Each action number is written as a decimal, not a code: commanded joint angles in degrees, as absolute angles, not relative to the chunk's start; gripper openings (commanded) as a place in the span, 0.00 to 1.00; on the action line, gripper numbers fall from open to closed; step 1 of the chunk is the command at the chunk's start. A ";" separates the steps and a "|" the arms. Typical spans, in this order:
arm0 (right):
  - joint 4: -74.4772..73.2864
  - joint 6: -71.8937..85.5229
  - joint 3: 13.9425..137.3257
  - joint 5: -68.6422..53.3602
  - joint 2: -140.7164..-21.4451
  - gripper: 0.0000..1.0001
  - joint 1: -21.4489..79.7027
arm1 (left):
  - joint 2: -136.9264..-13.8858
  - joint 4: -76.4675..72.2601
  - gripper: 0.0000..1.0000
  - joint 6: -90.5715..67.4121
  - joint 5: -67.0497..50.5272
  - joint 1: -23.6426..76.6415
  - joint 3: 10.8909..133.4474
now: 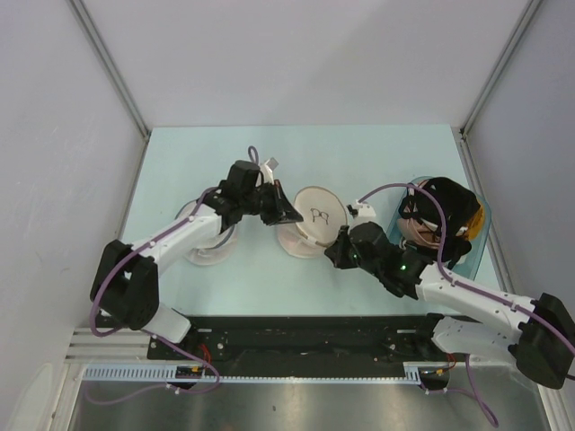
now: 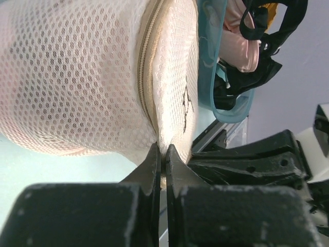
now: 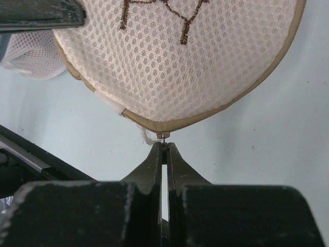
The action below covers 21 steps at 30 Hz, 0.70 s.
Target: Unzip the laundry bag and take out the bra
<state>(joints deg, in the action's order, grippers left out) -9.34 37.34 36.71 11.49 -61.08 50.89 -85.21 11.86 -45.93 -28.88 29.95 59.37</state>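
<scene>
- Teal table (image 1: 180, 162), overhead: laundry bag (image 1: 316, 215) lies between 2 arms, with the left gripper (image 1: 286, 214) at its left rim and the right gripper (image 1: 340, 247) at its near rim.
- Left wrist: jaws pinch its mesh edge.
- Right wrist: jaws closed on the zip pull (image 3: 162, 136), dead ahead.

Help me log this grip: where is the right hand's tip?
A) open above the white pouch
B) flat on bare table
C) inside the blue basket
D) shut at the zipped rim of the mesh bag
D: in the right wrist view, the right hand is pinched shut right at the tan zipped rim of the mesh bag.
</scene>
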 commanded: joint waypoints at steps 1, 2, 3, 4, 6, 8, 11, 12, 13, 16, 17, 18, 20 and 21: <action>-12.74 38.32 36.21 11.95 -57.92 0.00 50.80 | -86.74 13.97 0.01 -39.64 -25.23 28.39 65.55; -13.18 38.49 36.12 11.61 -57.75 0.00 50.89 | -88.14 14.41 0.00 -38.94 -24.88 28.21 66.09; -13.44 39.02 36.12 11.60 -57.66 0.00 50.98 | -88.76 14.50 0.00 -38.67 -25.13 28.13 66.70; -13.80 39.28 36.04 11.69 -57.74 0.00 51.15 | -89.55 14.50 0.00 -38.50 -25.05 28.13 68.01; -13.54 40.25 35.77 11.52 -58.27 0.00 51.94 | -92.18 14.50 0.00 -38.41 -25.22 28.12 69.60; -12.57 41.21 35.77 11.08 -58.80 0.00 53.43 | -94.12 14.24 0.00 -38.32 -25.93 28.04 71.97; -9.85 43.67 35.86 10.55 -59.33 0.00 56.06 | -97.99 16.33 0.00 -37.53 -25.75 28.12 75.66; -9.15 44.46 35.86 10.55 -59.50 0.00 56.60 | -98.96 17.48 0.00 -37.18 -25.84 28.12 76.72; -8.62 46.47 35.86 11.07 -59.50 0.00 56.95 | -100.10 18.62 0.05 -35.52 -28.54 28.12 79.08; -9.75 50.43 35.95 13.17 -59.33 0.00 57.22 | -97.76 21.53 0.61 -34.46 -28.92 28.12 80.60; -10.10 51.15 35.95 13.88 -59.15 0.00 57.22 | -96.17 21.88 0.72 -34.19 -28.13 28.12 80.07; -10.28 51.59 35.95 14.41 -59.06 0.00 57.13 | -94.50 22.06 0.77 -34.02 -27.86 28.12 78.59; -10.37 52.20 35.95 15.64 -59.06 0.00 57.22 | -88.88 22.76 0.91 -34.01 -26.99 28.12 76.56; -9.94 52.21 35.86 15.91 -59.24 0.00 56.96 | -86.68 22.76 0.94 -34.62 -26.63 28.12 73.94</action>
